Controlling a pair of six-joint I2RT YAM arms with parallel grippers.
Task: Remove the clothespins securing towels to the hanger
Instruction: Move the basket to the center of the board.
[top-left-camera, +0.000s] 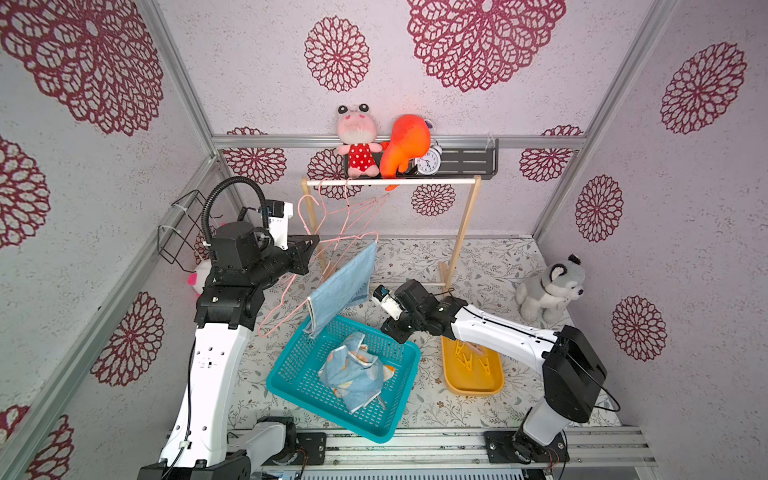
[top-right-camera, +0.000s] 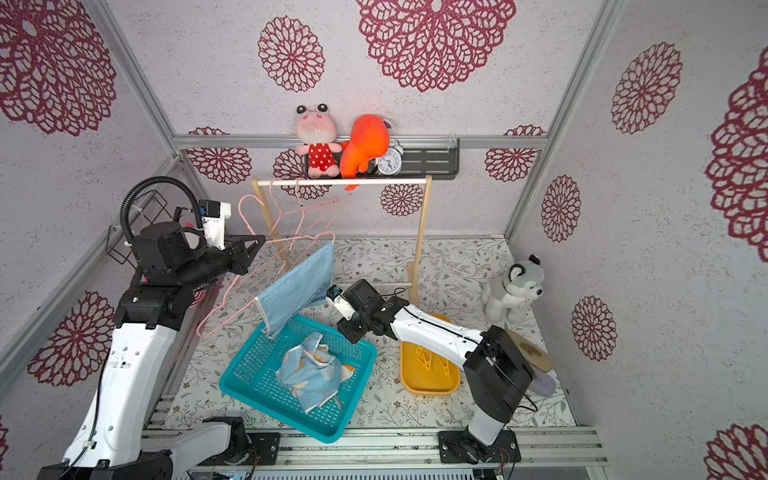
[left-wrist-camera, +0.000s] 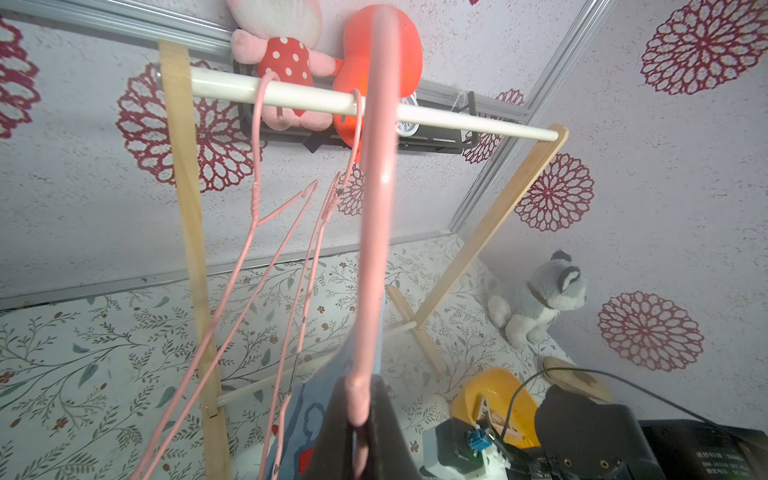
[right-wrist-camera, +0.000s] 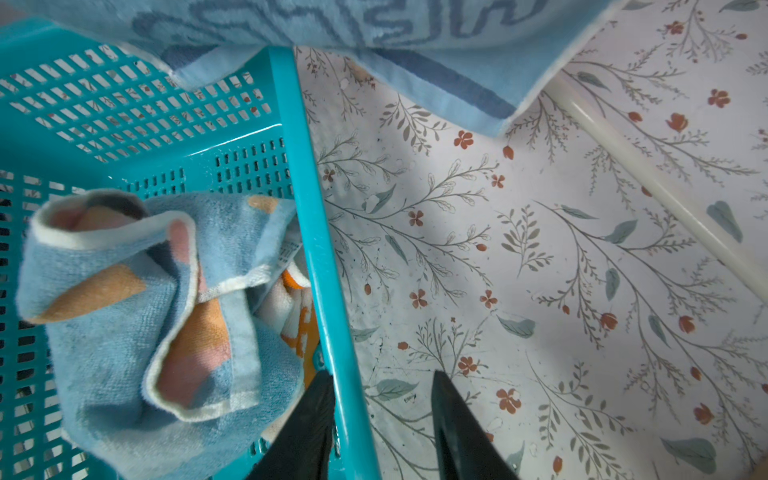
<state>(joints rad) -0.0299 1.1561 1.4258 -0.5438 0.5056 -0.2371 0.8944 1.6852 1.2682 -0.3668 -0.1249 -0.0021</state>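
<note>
My left gripper (top-left-camera: 311, 244) (left-wrist-camera: 360, 386) is shut on the hook of a pink wire hanger (top-left-camera: 286, 309) (left-wrist-camera: 374, 199) and holds it up in front of the rack. A blue towel with a darker print (top-left-camera: 345, 286) (top-right-camera: 299, 286) (right-wrist-camera: 374, 29) is draped over this hanger, its lower corner hanging into the teal basket (top-left-camera: 286, 353) (right-wrist-camera: 316, 208). Two more towels lie crumpled in the basket: a light blue one with orange patches (top-left-camera: 353, 372) (right-wrist-camera: 124, 316) over a white and orange one (right-wrist-camera: 296, 307). My right gripper (top-left-camera: 394, 330) (right-wrist-camera: 380, 378) is open, its fingers astride the basket's rim. Yellow clothespins (top-left-camera: 469, 357) (top-right-camera: 432, 361) lie in the yellow tray (top-left-camera: 473, 390).
A wooden rack with a white rod (top-left-camera: 390, 181) stands at the back, with two bare pink hangers (top-left-camera: 332, 212) on it. A grey husky plush (top-left-camera: 548, 291) sits at the right. Plush toys and a clock (top-left-camera: 428, 160) fill the wall shelf.
</note>
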